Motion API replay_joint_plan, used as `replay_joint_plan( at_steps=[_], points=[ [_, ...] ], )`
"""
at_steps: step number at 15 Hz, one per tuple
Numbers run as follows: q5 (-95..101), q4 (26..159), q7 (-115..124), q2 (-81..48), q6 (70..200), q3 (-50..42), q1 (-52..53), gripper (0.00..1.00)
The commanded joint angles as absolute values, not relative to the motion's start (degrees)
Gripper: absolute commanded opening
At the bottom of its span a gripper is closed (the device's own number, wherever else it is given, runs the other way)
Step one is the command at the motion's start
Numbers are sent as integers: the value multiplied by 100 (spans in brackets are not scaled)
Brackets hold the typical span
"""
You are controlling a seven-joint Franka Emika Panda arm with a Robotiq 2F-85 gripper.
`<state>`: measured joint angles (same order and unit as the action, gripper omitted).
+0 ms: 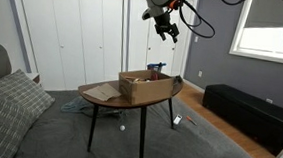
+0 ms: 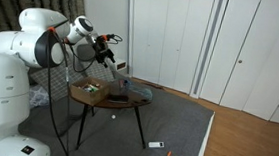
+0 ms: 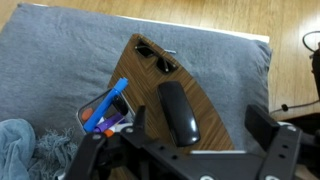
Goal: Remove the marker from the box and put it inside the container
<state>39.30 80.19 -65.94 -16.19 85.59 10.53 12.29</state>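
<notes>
high over the table (image 1: 130, 104), the gripper (image 1: 168, 34) hangs, jaws spread apart.

We log the box (image 1: 146, 86) sitting on the desk (image 1: 125, 104), the end effector (image 1: 167, 33) well above it. In the wrist view the container (image 3: 100, 116), holding markers (image 3: 113, 100), stands at the desk's edge, left of an oblong case (image 3: 178, 112); sunglasses (image 3: 155, 57) lie beyond both.

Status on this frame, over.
Gripper open, empty, high above the table. Marker in box not visible. Container holds blue and orange pens. Nothing blocking descent.
</notes>
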Motion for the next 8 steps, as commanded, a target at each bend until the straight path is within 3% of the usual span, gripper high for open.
replay_joint_plan(
  at_steps=[1, 8],
  points=[
    [3014, 7587, -6185, -1722, 8247, 1059, 1159, 100],
    [1928, 7703, -4525, -1509, 8372, 944, 1043, 100]
  ],
)
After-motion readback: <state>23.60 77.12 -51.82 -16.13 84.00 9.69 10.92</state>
